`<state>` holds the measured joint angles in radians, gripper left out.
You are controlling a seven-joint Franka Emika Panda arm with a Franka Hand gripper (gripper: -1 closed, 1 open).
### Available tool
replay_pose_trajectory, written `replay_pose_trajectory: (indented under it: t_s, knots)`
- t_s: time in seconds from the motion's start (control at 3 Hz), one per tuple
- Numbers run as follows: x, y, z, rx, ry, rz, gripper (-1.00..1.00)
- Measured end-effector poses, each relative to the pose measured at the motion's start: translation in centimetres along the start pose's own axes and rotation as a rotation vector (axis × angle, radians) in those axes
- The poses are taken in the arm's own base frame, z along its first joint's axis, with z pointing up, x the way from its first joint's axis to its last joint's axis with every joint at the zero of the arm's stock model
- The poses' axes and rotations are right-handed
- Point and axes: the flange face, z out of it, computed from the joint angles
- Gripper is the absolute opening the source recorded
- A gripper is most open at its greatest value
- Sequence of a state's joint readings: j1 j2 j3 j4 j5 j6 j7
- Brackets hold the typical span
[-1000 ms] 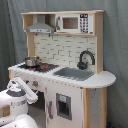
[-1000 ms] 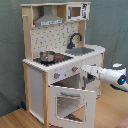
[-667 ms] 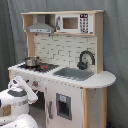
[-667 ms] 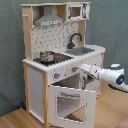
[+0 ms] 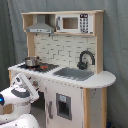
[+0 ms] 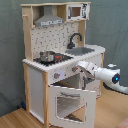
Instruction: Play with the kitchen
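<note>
One arm's gripper (image 6: 76, 69) sits right at the kitchen (image 6: 60, 60) front by the knobs (image 6: 57, 76); oven door (image 6: 70, 106) hangs open; finger state unreadable.

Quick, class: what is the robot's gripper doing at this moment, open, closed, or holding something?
Gripper: at the kitchen front by the knobs; state cannot be told.

Both exterior views face the toy kitchen (image 5: 62, 65) (image 6: 60, 60) from opposite front corners, sharing its counter.
</note>
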<state>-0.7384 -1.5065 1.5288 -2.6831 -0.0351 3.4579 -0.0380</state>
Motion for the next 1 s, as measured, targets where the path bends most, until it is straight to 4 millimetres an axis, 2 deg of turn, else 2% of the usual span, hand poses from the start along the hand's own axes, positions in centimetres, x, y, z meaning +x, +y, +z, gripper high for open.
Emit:
replay_pose_trajectory:
  t_s: [0.67,1.0]
  knots:
    - [1.5,-1.9,3.0,0.013,-0.001,0.082,1.0]
    - [1.5,-1.9,3.0,0.013,-0.001,0.082,-1.0]
